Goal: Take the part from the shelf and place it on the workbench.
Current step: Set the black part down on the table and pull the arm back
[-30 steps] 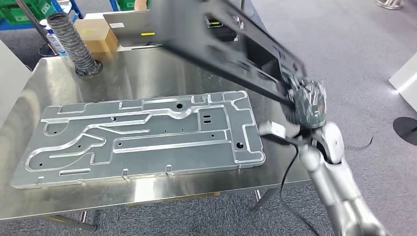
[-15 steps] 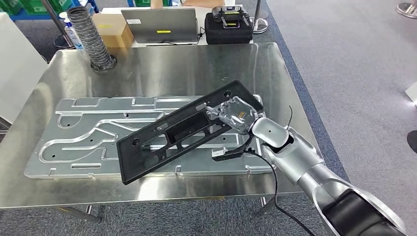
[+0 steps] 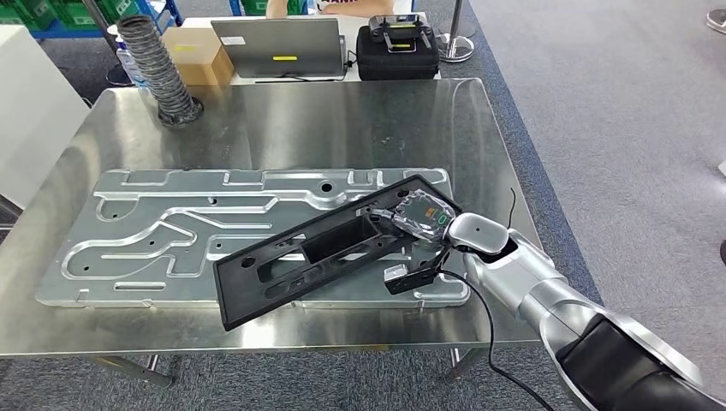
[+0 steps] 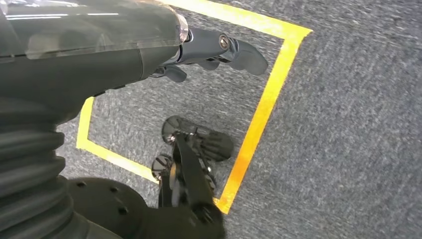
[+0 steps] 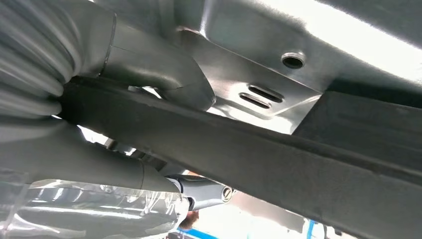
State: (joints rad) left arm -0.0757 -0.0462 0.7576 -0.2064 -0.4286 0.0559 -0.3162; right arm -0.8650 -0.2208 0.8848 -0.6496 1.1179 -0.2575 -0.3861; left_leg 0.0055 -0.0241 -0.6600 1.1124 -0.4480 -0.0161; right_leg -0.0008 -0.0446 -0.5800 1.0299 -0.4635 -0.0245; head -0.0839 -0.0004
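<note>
Head view: the right hand [image 3: 419,214] grips the black part [image 3: 330,248] at one end, low over the metal plate [image 3: 171,231] on the worktop [image 3: 282,120]; it should be lowered level before release.

Left wrist view: the left hand [image 4: 209,52] hangs empty above the floor, fingers loosely apart.

Right wrist view: the thumb [image 5: 159,64] clamps the part's edge.

The long black slotted plastic frame part [image 3: 330,248] covered the middle and right portion of the large grey stamped metal panel [image 3: 171,231] beneath it. The right hand [image 3: 419,214], wrapped in clear film, hid the part's far end; finger placement there could not be resolved. In the right wrist view the part [image 5: 259,154] ran off the picture's edge. The silver laptop [image 3: 278,43] was whole in view near the head view's upper edge.
</note>
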